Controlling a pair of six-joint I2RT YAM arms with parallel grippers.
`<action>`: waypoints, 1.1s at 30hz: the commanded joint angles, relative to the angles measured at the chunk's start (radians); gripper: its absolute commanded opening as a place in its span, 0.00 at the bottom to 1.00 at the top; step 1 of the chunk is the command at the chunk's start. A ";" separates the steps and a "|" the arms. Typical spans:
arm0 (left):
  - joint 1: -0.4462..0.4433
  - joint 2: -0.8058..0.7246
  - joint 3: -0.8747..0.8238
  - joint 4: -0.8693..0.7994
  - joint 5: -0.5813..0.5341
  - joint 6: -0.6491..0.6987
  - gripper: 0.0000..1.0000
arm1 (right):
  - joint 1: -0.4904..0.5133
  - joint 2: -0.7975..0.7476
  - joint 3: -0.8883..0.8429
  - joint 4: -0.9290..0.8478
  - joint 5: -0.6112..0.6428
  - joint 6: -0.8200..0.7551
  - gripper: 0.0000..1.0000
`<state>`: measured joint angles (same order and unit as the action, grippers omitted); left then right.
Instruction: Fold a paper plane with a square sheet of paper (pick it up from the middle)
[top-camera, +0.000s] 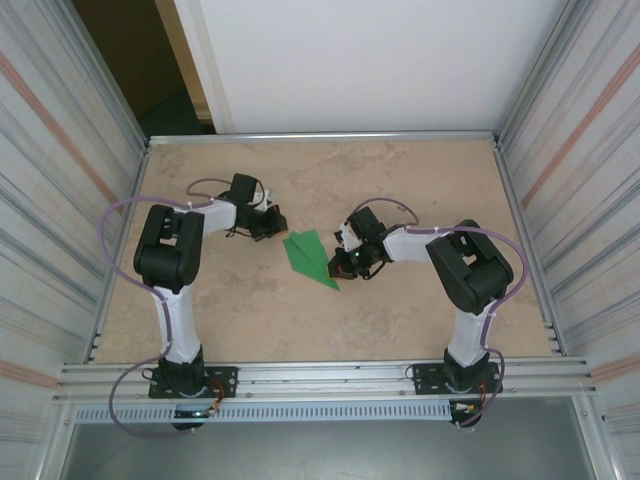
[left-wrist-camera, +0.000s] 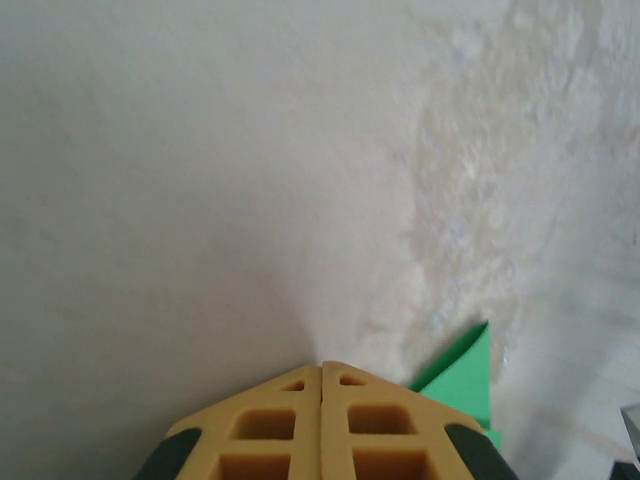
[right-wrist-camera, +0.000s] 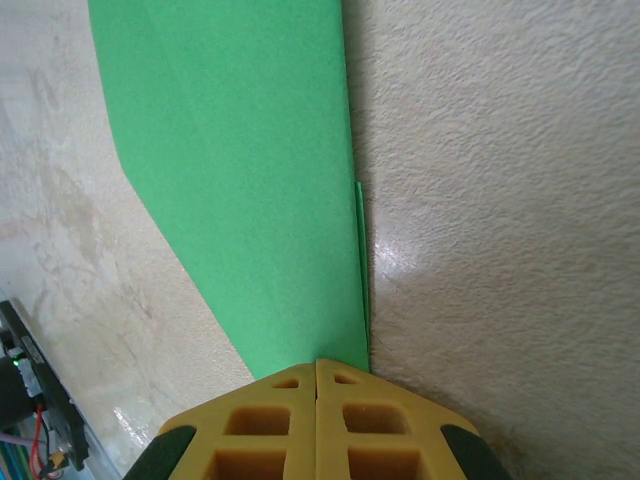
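Beige marbled tabletop (top-camera: 400, 190): folded green paper (top-camera: 312, 258), long axis upper-left to lower-right. Right gripper (top-camera: 345, 262) clenched, touching right edge, nearer. Left gripper (top-camera: 272, 225) clenched empty, beside upper-left corner.

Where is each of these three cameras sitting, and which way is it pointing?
Top external: above and behind the bases, looking down on the table; both arms, left gripper, right gripper.
Left wrist: on the left arm, facing down at the tabletop past its shut fingertips.
Right wrist: on the right arm, facing down along the green paper past its shut fingertips.
Shared: all three show the green paper.
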<state>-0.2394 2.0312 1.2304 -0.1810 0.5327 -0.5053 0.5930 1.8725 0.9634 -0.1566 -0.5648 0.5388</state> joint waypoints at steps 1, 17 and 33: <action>0.034 0.018 0.035 -0.071 -0.087 0.054 0.08 | 0.017 0.079 -0.078 -0.189 0.193 0.017 0.02; -0.039 -0.421 -0.317 0.207 0.031 -0.232 0.45 | 0.002 -0.309 -0.132 0.181 0.216 0.297 0.42; -0.052 -0.525 -0.595 0.469 0.015 -0.362 0.82 | -0.053 -0.091 -0.053 0.258 0.071 0.151 0.41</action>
<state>-0.2901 1.5558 0.6521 0.2363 0.5564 -0.8703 0.5411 1.7535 0.8719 0.0719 -0.4477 0.7391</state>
